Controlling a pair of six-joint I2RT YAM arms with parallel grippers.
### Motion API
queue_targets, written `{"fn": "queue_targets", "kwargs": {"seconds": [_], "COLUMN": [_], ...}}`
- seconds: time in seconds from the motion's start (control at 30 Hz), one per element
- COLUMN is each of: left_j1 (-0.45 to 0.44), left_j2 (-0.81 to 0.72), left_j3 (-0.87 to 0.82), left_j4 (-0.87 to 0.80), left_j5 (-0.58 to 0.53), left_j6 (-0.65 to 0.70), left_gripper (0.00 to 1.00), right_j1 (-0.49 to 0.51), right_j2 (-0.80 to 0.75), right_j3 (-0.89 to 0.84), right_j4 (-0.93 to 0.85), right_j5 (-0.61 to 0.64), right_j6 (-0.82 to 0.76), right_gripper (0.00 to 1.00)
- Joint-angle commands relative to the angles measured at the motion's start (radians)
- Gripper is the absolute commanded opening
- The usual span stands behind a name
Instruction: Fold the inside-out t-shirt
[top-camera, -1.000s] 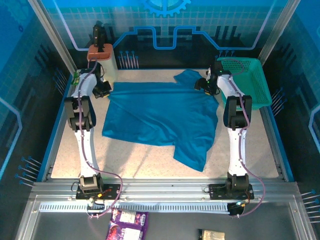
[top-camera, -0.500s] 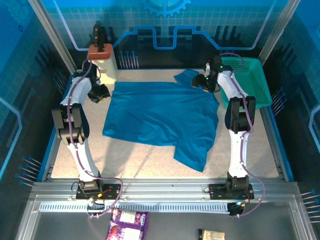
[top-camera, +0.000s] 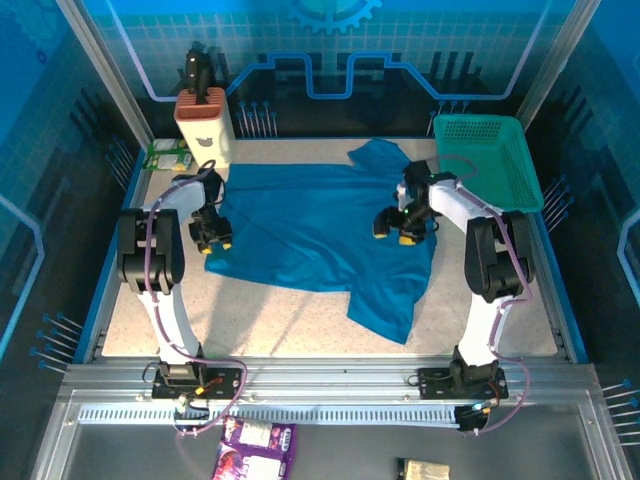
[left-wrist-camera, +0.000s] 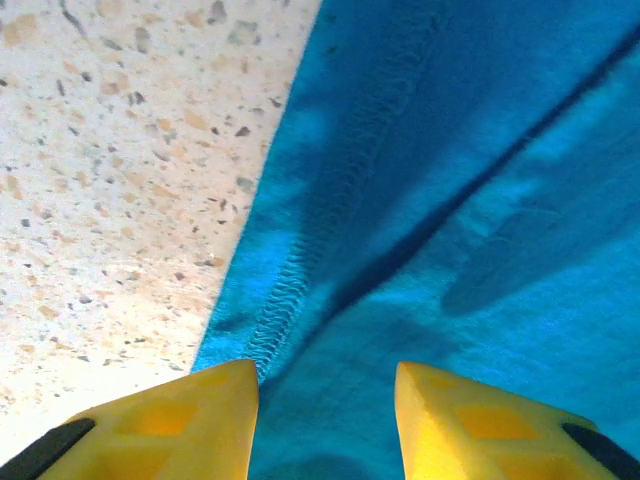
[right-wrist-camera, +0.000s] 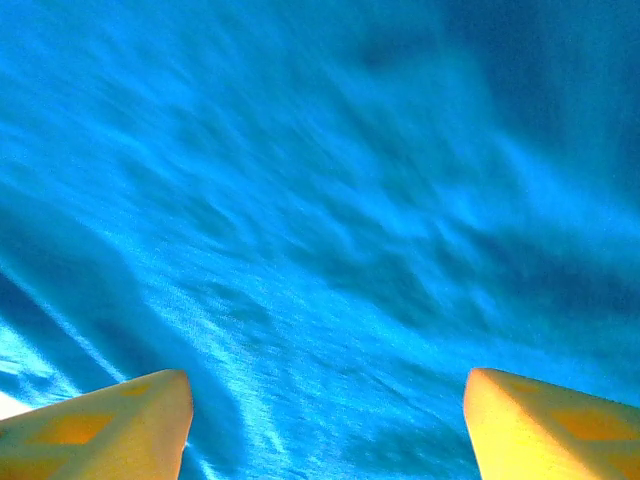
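Observation:
The inside-out t-shirt (top-camera: 320, 230) lies spread on the speckled table, one sleeve at the far edge and one at the near right. My left gripper (top-camera: 213, 240) hovers over its left edge, open, with the stitched hem (left-wrist-camera: 300, 270) just ahead of the yellow fingertips (left-wrist-camera: 215, 410) and nothing between them. My right gripper (top-camera: 397, 232) hangs over the shirt's right part, open wide above blue cloth (right-wrist-camera: 330, 230), holding nothing.
A teal-green mesh basket (top-camera: 490, 160) stands at the back right. A beige holder with a black tool (top-camera: 203, 120) stands at the back left, a green packet (top-camera: 167, 155) beside it. Bare table (left-wrist-camera: 120, 170) lies left of the shirt.
Both arms have swung from the far edge toward the near side, over the shirt. The left gripper has opened; its far left corner of the shirt now lies flat.

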Motion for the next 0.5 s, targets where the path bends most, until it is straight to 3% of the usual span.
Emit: {"fn": "queue_targets", "kwargs": {"seconds": [0.0,0.07,0.27,0.47], "left_j1": [0.002,0.004,0.005,0.005], "left_j2": [-0.002,-0.004,0.002,-0.050], "left_j3": [-0.007,-0.010,-0.053,-0.096], "left_j4": [-0.015,-0.024,-0.017,-0.009], "left_j5": [-0.028,-0.034,0.090,0.087], "left_j6": [0.022,0.025,0.029,0.020], "left_gripper": [0.44,0.45,0.39,0.17], "right_j1": [-0.013,-0.029,-0.079,-0.103], "right_j2": [-0.042,-0.039,-0.025,-0.002], "right_j3": [-0.059,-0.093,-0.142,-0.139], "right_j4": [0.052,0.067,0.099,0.095], "right_j5": [-0.015,-0.005,0.018,0.039], "right_j6": [0.010,0.013,0.010,0.009], "right_gripper": [0.73,0.73,0.73,0.72]}}
